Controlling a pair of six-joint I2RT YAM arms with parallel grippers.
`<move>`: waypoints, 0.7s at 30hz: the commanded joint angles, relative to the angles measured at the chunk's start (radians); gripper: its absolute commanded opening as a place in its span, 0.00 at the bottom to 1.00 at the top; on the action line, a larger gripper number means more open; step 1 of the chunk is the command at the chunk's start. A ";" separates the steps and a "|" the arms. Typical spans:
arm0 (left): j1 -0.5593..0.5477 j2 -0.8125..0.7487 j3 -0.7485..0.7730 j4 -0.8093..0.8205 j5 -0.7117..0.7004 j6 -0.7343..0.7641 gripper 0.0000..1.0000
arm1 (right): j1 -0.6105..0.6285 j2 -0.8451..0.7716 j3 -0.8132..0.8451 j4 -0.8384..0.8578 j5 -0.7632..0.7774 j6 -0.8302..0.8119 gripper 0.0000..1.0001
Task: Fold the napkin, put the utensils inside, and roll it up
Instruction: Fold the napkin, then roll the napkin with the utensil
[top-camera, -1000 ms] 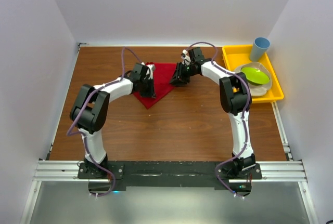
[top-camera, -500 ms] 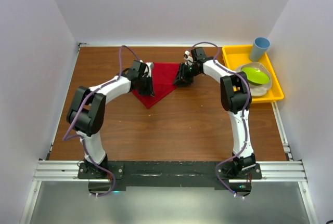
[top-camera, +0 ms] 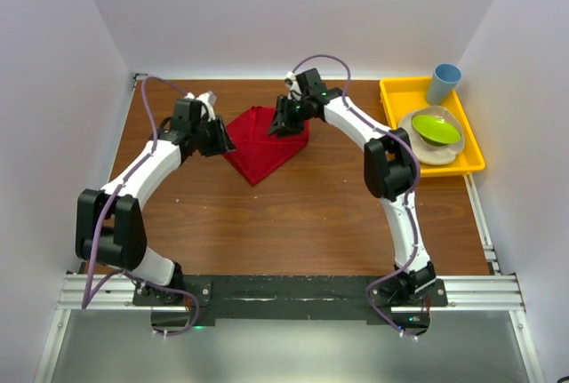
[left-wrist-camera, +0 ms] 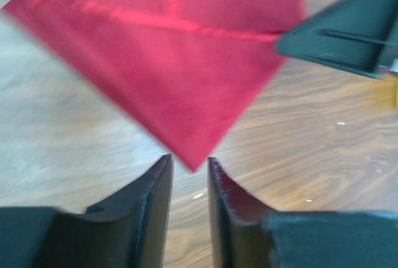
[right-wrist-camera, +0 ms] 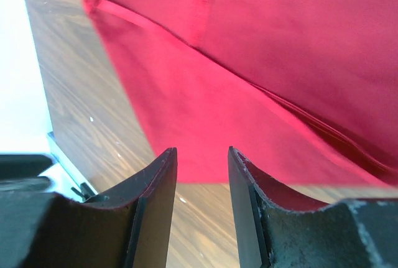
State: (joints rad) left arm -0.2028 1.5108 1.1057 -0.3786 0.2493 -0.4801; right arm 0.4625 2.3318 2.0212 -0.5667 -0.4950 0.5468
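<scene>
The red napkin (top-camera: pixel 265 145) lies folded on the wooden table, with one point towards the near side. It fills the top of the left wrist view (left-wrist-camera: pixel 180 50) and of the right wrist view (right-wrist-camera: pixel 261 63). My left gripper (top-camera: pixel 226 140) is just left of the napkin's left corner. Its jaws (left-wrist-camera: pixel 189 163) stand a little apart with nothing between them, the corner just ahead of the tips. My right gripper (top-camera: pixel 278 124) is over the middle of the napkin, open and empty (right-wrist-camera: pixel 202 153). It also shows in the left wrist view (left-wrist-camera: pixel 348 32). No utensil is in view.
A yellow tray (top-camera: pixel 389 97) stands at the back right. It holds a blue cup (top-camera: pixel 444 83) and a green bowl (top-camera: pixel 436 127) on a white plate. White walls close in the table on three sides.
My left gripper has drawn back to the left, off the napkin. My right gripper has moved left over the napkin. The napkin now shows more on the left.
</scene>
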 commanded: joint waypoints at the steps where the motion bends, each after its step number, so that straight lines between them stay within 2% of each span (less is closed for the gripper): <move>1: 0.081 0.028 -0.043 0.032 0.027 -0.037 0.41 | 0.056 -0.002 0.091 -0.052 0.062 -0.014 0.44; 5: 0.143 0.118 -0.032 0.108 0.093 -0.090 0.46 | 0.111 -0.015 0.120 -0.128 0.159 -0.140 0.55; 8: 0.175 0.183 -0.011 0.153 0.117 -0.130 0.46 | 0.159 0.007 0.198 -0.238 0.274 -0.255 0.63; 10: 0.189 0.204 -0.003 0.159 0.116 -0.153 0.46 | 0.203 0.035 0.263 -0.309 0.387 -0.315 0.69; 13: 0.198 0.198 -0.004 0.187 0.087 -0.184 0.49 | 0.254 0.049 0.287 -0.323 0.493 -0.404 0.75; 17: 0.200 0.251 0.008 0.225 0.087 -0.203 0.54 | 0.288 0.043 0.272 -0.308 0.564 -0.421 0.75; 21: 0.203 0.292 0.016 0.262 0.077 -0.192 0.56 | 0.312 0.031 0.251 -0.277 0.558 -0.436 0.76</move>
State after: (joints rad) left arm -0.0078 1.7618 1.0847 -0.1940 0.3229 -0.6540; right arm 0.7685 2.3722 2.2662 -0.8516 -0.0093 0.1711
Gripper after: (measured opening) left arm 0.551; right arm 0.755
